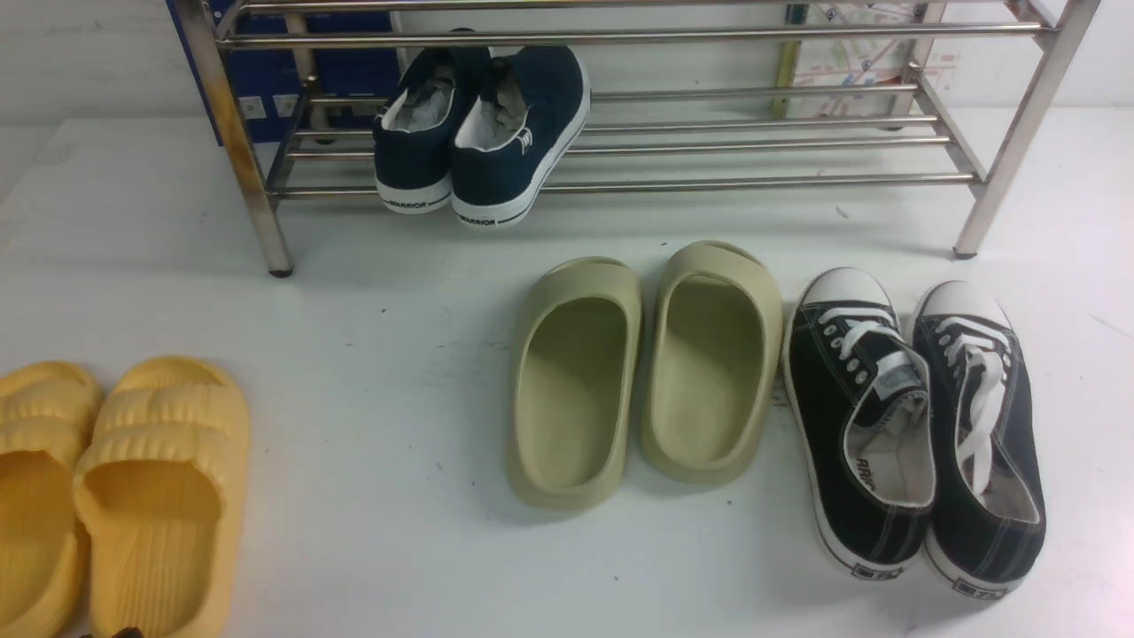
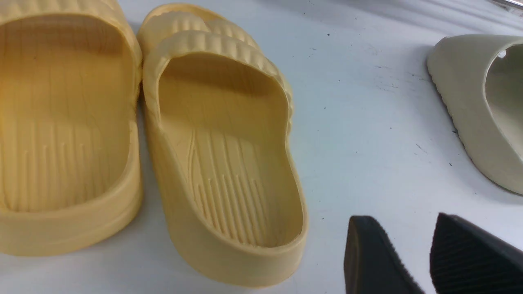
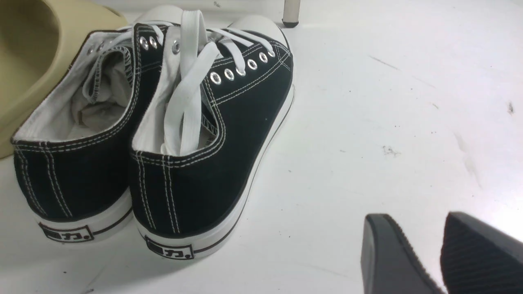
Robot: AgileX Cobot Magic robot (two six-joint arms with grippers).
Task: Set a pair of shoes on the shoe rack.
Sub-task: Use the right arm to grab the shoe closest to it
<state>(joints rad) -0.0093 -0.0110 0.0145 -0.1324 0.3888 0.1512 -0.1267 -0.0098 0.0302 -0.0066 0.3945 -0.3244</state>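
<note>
While black canvas sneakers (image 3: pixel 196 122) sit apart, right claw (image 3: pixel 421 249) parted, empty; left claw (image 2: pixel 408 253) likewise.

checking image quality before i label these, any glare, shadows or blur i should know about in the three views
Front view: bright, even light, soft shadow beside the olive foam slippers, pale shine on the steel rack; left wrist view: soft shadow by the cropped olive slipper, faint streaky reflections near the top edge; right wrist view: washed-out glare at the right edge, black sneakers fairly sharp.
</note>
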